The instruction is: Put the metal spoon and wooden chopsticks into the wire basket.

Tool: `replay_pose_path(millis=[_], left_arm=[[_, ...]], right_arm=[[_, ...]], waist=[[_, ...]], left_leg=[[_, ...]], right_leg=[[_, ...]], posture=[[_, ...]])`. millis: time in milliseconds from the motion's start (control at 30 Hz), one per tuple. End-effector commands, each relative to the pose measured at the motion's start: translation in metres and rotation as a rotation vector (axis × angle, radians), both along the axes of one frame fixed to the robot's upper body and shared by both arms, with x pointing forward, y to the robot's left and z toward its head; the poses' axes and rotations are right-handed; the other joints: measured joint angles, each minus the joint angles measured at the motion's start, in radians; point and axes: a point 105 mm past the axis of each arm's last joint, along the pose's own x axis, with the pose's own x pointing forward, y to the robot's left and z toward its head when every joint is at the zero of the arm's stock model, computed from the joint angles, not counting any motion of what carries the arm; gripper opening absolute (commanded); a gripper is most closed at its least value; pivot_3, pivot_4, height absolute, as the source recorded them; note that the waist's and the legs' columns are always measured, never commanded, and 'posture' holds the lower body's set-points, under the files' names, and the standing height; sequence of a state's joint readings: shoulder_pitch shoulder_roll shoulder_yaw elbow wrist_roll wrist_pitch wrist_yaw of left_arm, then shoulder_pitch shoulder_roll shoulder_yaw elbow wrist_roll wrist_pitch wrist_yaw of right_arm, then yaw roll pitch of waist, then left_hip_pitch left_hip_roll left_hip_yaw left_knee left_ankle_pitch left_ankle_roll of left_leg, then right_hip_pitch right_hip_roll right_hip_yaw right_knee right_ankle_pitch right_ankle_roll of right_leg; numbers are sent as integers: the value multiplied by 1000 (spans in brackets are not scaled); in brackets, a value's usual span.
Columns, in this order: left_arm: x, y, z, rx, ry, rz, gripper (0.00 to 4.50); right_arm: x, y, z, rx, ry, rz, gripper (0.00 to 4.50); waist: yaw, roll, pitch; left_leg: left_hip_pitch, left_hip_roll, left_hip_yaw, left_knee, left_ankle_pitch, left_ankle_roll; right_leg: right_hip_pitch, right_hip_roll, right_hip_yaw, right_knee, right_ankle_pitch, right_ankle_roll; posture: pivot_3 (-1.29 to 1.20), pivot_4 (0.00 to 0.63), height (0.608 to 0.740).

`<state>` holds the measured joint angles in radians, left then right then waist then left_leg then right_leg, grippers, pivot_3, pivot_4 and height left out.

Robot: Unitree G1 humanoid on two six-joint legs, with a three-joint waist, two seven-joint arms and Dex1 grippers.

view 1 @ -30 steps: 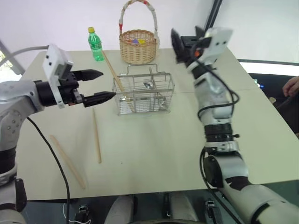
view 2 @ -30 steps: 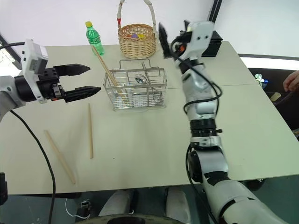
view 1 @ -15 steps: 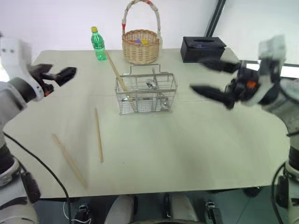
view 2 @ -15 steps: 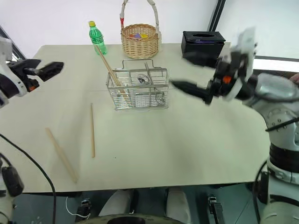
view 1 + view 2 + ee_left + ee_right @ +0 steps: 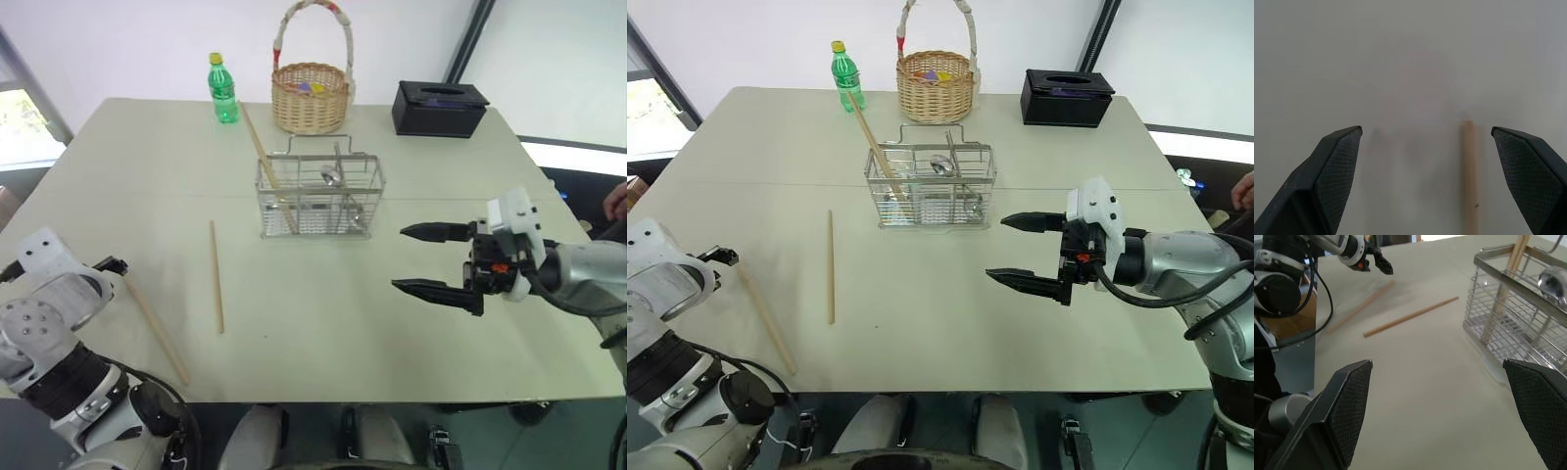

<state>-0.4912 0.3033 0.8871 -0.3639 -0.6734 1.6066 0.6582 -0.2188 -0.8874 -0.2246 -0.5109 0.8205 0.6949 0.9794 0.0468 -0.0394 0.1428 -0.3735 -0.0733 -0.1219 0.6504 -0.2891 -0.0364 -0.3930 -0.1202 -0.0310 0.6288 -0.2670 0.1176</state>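
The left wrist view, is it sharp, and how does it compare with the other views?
Left wrist view: table and chopstick are smeared and soft, while the tool's fingers are sharp. Right wrist view: wire basket clear. Eye views: sharp, evenly lit.

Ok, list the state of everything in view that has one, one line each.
metal spoon: standing in the wire basket.
wire basket: upright on the table, holding the spoon and one chopstick.
chopstick in the basket: leaning, top sticking out.
two chopsticks on the table: lying flat, apart.
green bottle: upright, capped.
left gripper: jaws open, empty.
right gripper: jaws open, empty.
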Motion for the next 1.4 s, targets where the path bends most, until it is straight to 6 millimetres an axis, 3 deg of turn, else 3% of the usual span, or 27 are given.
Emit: replay_pose_path(millis=[33, 200, 367, 467, 700, 933, 1067, 1267, 1400], left_arm=[[9, -12, -3, -22, 23, -78, 4500], [21, -20, -12, -48, 98, -166, 4500], [25, -13, -16, -47, 174, -194, 4500], [27, -13, -18, -58, 196, -206, 3640], [35, -16, -15, -80, 194, -195, 59], [38, -10, -8, -87, 181, -149, 22], [41, 3, 6, -69, 131, -109, 22], [73, 47, 72, 53, -258, 51, 22], [85, 75, 134, 206, -608, 132, 22]], right_arm=[[-4, 5, 13, 49, -42, -11, 4427], [-7, 10, 15, 95, -41, -44, 4427], [-10, 12, 14, 108, -42, -68, 4427], [-10, 10, 15, 116, -47, -90, 4500], [-6, 6, 21, 144, -60, -130, 4500], [-3, 4, 22, 151, -64, -144, 4500], [-1, 1, 19, 146, -68, -161, 4500], [-1, 3, 22, 158, -73, -169, 4500], [1, 5, 26, 176, -75, -193, 4500]], waist=[[2, 0, 0], [1, 2, 0], [-4, 3, 0], [-5, 5, 0], [2, 6, -1], [-1, 6, -1], [-5, 5, 0], [-5, 2, 1], [-4, 2, 1]], left_leg=[[0, 0, 0, 0, 0, 0], [0, 0, 0, -1, 0, 0], [0, 0, 0, -1, 0, 0], [0, 0, 0, -1, 0, 0], [0, -1, -1, -1, 0, 0], [-1, -1, -1, -1, 0, 0], [-1, -1, -1, -1, 0, 0], [-1, 0, -1, -2, 1, -2], [-2, 0, 1, -2, 1, -2]], right_leg=[[0, 0, 0, 0, 0, 0], [-1, 0, 0, 0, 0, 0], [-2, 0, 0, 0, 0, 0], [-2, 0, 0, 1, 0, 0], [-1, 0, 0, 1, 0, 0], [-2, 0, 0, 1, 0, 0], [-2, 0, 0, 1, 0, 0], [-3, 1, 0, 0, 0, 0], [-3, -1, 0, -1, 0, 0]], posture=[[0, 150, 663], [0, 150, 663], [0, 150, 663], [0, 150, 663], [0, 150, 663], [0, 150, 663], [0, 150, 663], [0, 150, 663], [0, 150, 663]])
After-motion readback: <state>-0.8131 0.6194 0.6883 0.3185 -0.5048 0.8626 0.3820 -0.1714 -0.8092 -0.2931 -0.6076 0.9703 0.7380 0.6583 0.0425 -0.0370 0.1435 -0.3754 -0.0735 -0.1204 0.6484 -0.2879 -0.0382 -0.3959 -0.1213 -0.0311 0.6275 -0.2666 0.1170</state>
